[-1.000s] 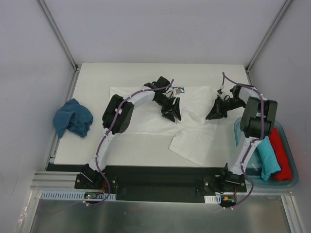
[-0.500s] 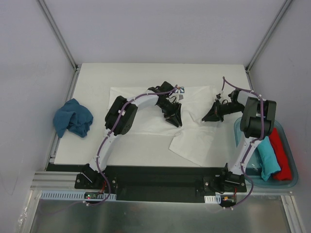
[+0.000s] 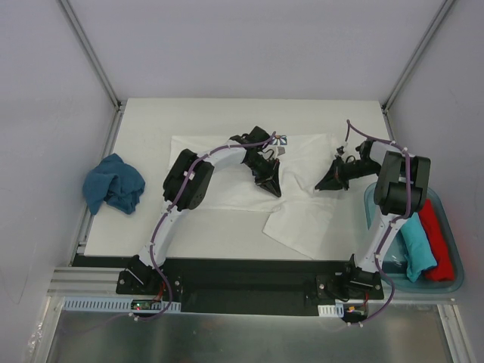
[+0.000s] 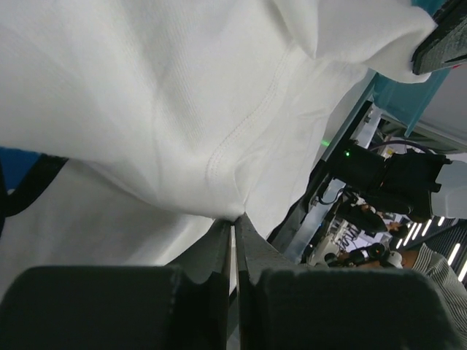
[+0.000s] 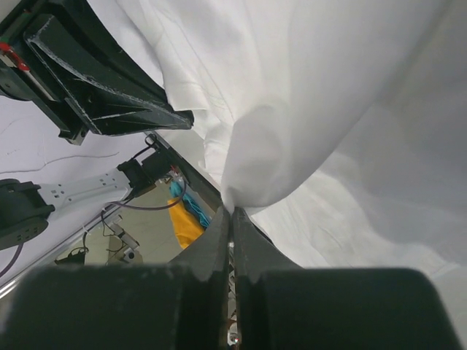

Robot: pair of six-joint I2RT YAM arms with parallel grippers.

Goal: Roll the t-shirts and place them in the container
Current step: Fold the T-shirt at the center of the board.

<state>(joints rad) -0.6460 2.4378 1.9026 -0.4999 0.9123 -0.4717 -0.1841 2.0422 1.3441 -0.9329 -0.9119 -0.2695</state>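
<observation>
The white t-shirt (image 3: 219,162) lies spread across the table, with a blue print corner showing at its far edge. My left gripper (image 3: 274,188) is shut on a pinched fold of it near the middle; the left wrist view shows the jaws (image 4: 235,222) closed on a seamed edge of white t-shirt (image 4: 182,109). My right gripper (image 3: 324,184) is shut on the same shirt further right, its tips (image 5: 232,213) pinching a hanging fold of white t-shirt (image 5: 328,87). A dark blue t-shirt (image 3: 113,184) sits crumpled at the table's left edge.
A clear blue bin (image 3: 370,204) stands at the right beside the right arm's base, holding a rolled teal t-shirt (image 3: 418,248) and a rolled red t-shirt (image 3: 439,238). Metal frame posts rise at the back corners.
My left gripper has closed from open onto the white fabric and shifted slightly nearer. The right gripper edged a little left, still shut on the shirt.
</observation>
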